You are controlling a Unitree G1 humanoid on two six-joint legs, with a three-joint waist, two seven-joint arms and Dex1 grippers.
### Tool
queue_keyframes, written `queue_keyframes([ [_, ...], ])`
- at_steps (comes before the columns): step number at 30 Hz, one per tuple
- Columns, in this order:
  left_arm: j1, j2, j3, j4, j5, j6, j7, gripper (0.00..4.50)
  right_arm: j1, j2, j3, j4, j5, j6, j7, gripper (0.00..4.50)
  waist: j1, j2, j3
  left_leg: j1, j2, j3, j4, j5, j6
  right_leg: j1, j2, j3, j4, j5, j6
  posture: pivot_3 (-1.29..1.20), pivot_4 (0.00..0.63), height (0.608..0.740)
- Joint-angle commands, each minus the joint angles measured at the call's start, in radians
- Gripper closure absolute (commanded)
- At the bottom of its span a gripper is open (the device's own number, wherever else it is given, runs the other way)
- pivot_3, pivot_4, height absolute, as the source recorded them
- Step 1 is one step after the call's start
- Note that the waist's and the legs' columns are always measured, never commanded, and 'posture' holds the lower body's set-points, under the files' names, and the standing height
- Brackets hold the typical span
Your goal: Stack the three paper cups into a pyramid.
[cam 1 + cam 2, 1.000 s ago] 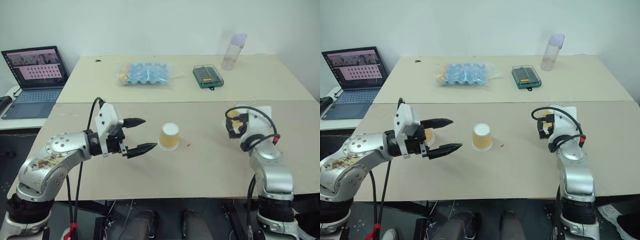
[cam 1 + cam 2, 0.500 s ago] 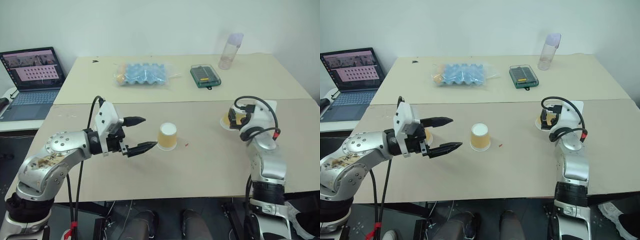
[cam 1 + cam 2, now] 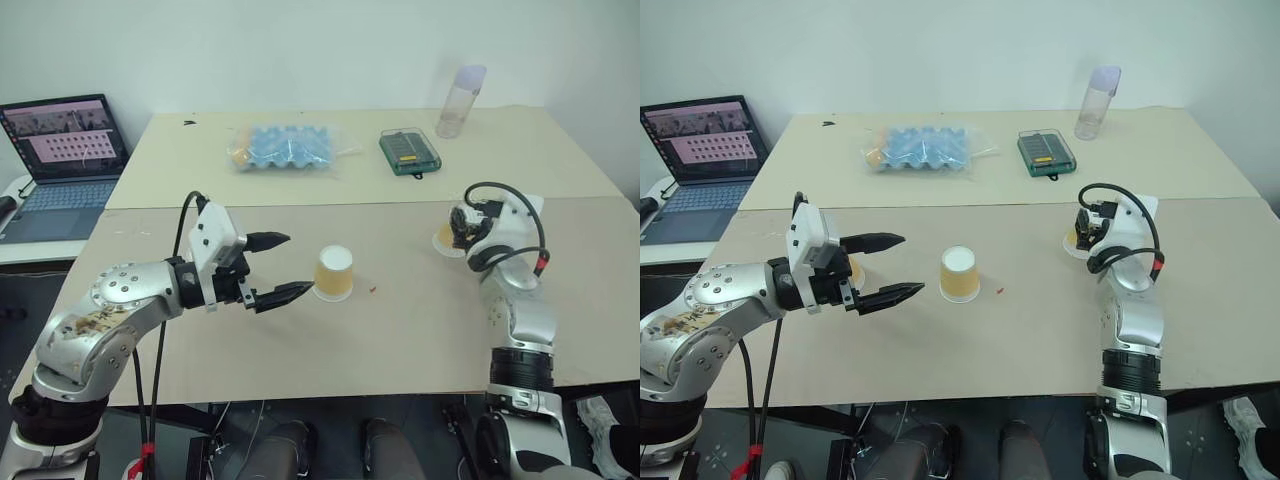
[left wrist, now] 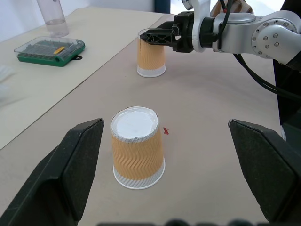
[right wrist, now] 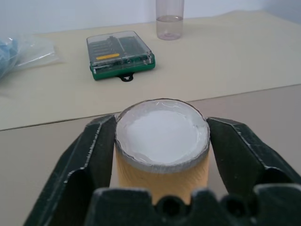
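Three yellow-orange paper cups stand upside down on the tan table. The middle cup is alone, just ahead of my left gripper, which is open and level with nothing between its fingers. A second cup peeks out behind that gripper, mostly hidden. At the right, my right gripper is shut on the third cup, a black finger pressed to each side near its top. The left wrist view shows the same grip on that far cup.
On the far table lie a bagged blue egg tray, a green case and a clear bottle. A laptop stands at the left. A small red mark sits beside the middle cup.
My right gripper has moved forward around the right-hand cup and closed on it. The left arm and the other two cups have stayed still.
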Motion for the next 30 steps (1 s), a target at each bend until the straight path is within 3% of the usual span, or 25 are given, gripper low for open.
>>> queue_keyframes([
  [1,-0.001,0.005,0.028,-0.03,-0.006,-0.002,0.007,0.0,-0.013,-0.041,0.018,-0.063,-0.006,-0.025,0.03,1.96,-0.003,0.0,0.0,0.0,0.0,0.0,0.0,0.0,0.0,0.0,0.0,0.0,0.0,0.0,0.0,0.0,0.15,0.74],
  [9,0.002,0.002,0.025,-0.031,-0.005,-0.005,0.012,0.0,-0.052,-0.147,0.033,-0.153,0.104,0.001,0.234,1.96,-0.004,0.0,0.0,0.0,0.0,0.0,0.0,-0.001,0.001,0.0,0.0,0.0,0.0,0.0,0.0,0.0,0.15,0.74],
  [14,0.006,0.001,0.028,-0.033,-0.007,-0.005,0.018,0.0,-0.067,-0.204,0.035,-0.097,0.074,0.019,0.24,1.96,-0.005,0.0,0.0,0.0,0.0,0.0,0.0,-0.001,0.002,0.0,0.0,0.0,0.0,0.0,0.0,0.0,0.15,0.74],
  [22,0.015,0.007,0.035,-0.035,-0.012,-0.004,0.018,0.0,-0.009,-0.204,0.022,-0.057,0.037,0.015,0.189,1.96,-0.004,0.0,0.0,-0.001,0.0,0.0,0.0,-0.001,0.002,0.0,0.0,0.0,0.0,0.0,0.0,0.0,0.15,0.74],
  [25,0.019,0.011,0.04,-0.035,-0.013,-0.003,0.015,0.0,0.044,-0.189,0.009,-0.093,0.036,0.026,0.161,1.24,-0.003,0.0,0.0,-0.001,0.0,0.0,0.0,-0.001,0.001,0.0,0.0,0.0,0.0,0.0,0.0,0.0,0.15,0.74],
  [28,0.022,0.015,0.045,-0.035,-0.013,-0.003,0.012,0.0,0.123,-0.173,0.011,-0.156,0.014,0.045,0.112,0.22,-0.001,0.0,0.0,-0.001,0.0,0.0,0.0,-0.001,0.002,0.0,0.0,0.0,0.0,0.0,0.0,0.0,0.15,0.74],
  [30,0.021,0.015,0.046,-0.035,-0.014,-0.001,0.012,0.0,0.155,-0.154,0.02,-0.174,0.014,0.055,0.094,0.09,0.001,0.0,0.0,-0.001,0.0,0.0,0.0,-0.001,0.002,0.0,0.0,0.001,0.0,0.0,0.0,0.0,0.15,0.74],
])
